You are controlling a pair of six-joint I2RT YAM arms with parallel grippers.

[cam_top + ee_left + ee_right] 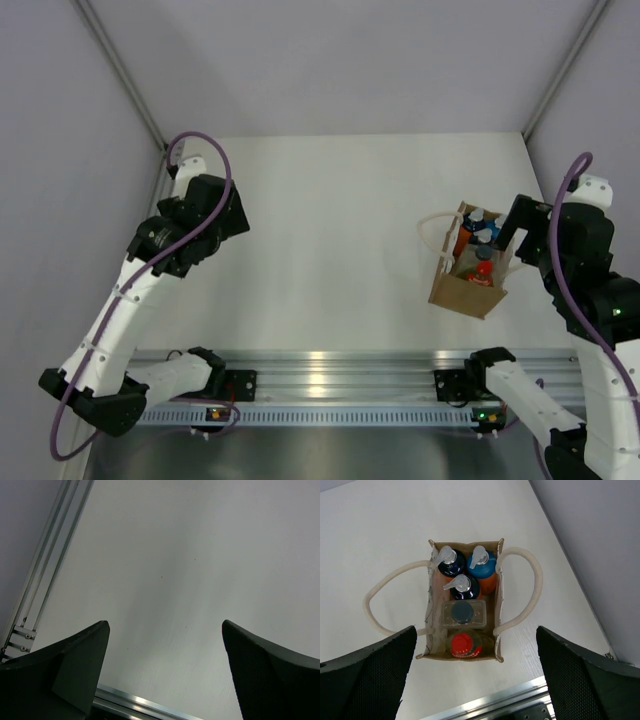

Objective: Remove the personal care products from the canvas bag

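Nearest you, a rail (330, 365) runs along the front edge of the table (330, 200). Beyond it, on your right, stands the bag (498, 595), upright and open, its white handles (532, 587) flopped out to either side. Your right fingers (370, 675) hang spread wide above it, holding nothing. Inside the bag, the red-capped bottle (461, 645) sits at the near end. Behind it comes the greyish bottle (464, 613), then the black-capped bottle (464, 587). At the far end, side by side, are the dark-blue-capped bottle (451, 564) on the left and the light-blue-capped bottle (481, 566) on the right. All five stand upright, packed close together. Over on your left, well apart from the bag, your left fingers (270, 675) are also spread and empty. Their camera shows only a plain white surface and an aluminium strut (50, 565).
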